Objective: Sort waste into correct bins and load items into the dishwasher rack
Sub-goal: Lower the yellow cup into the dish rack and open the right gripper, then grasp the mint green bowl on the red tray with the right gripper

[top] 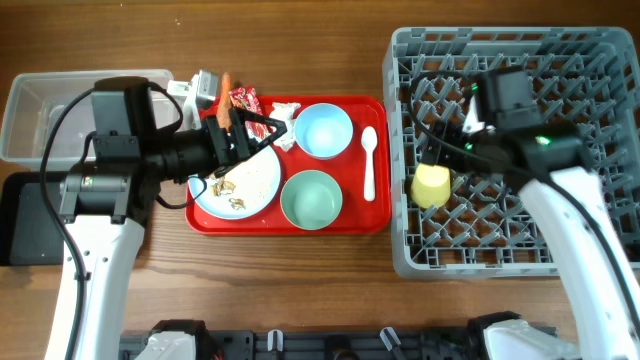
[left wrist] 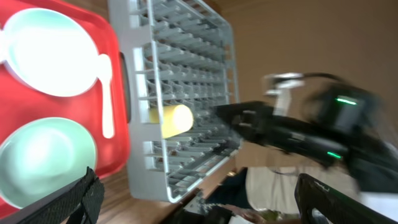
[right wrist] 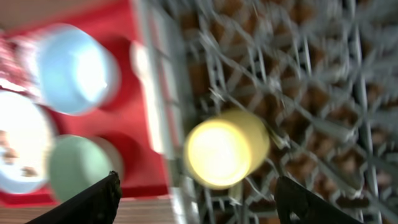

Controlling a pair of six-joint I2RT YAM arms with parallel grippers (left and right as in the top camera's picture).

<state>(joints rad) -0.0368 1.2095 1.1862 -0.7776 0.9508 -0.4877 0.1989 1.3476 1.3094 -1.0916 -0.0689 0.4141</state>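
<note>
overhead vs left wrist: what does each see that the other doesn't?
Overhead only: clear tub, black tray, carrot, red wrapper, plate with scraps.
Left wrist only: nothing distinct, just blurred background past the rack.
Both: red serving tray, light blue bowl, mint bowl, white spoon, yellow cup lying in the rack, right arm.

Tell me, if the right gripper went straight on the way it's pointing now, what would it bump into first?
Most likely the yellow cup, lying in the grey rack: in the wrist view it sits nearly centred ahead of the open right gripper. Blur hides how near it is.
</note>
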